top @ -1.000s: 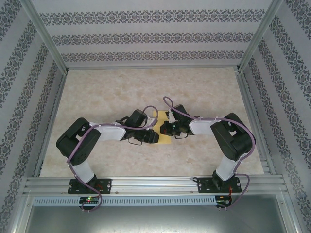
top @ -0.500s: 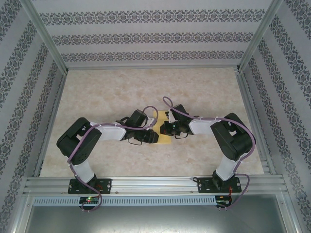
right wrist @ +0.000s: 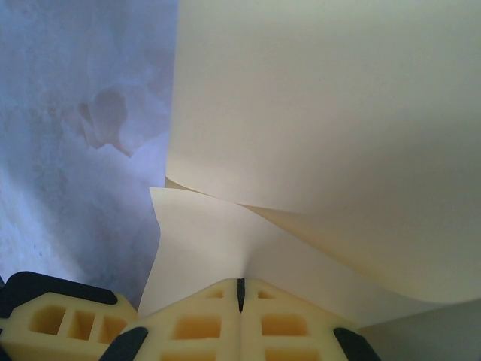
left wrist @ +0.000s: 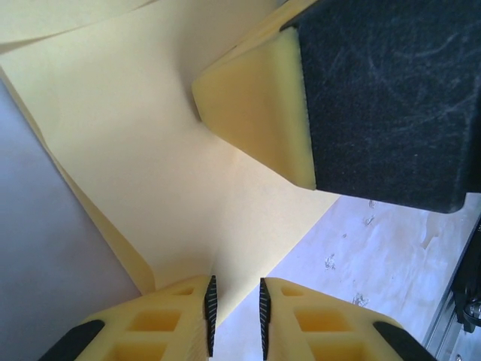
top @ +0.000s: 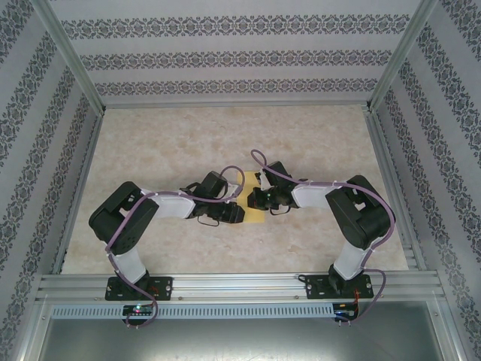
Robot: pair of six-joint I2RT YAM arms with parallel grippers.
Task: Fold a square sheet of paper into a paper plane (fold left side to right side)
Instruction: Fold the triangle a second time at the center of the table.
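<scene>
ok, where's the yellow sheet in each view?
Top external: sheet mid-table, small yellow sliver.
Left wrist: upper left through centre.
Right wrist: right and centre, curling.
Shared landmark: marbled tabletop, lower right in left wrist, left in right wrist.

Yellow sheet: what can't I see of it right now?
- Top external: the square sheet of paper is mostly covered by the left gripper and right gripper; outline unreadable.
- Left wrist: the right gripper's finger covers part; the top edge crops it.
- Right wrist: a curled-over layer hides what lies beneath.
</scene>
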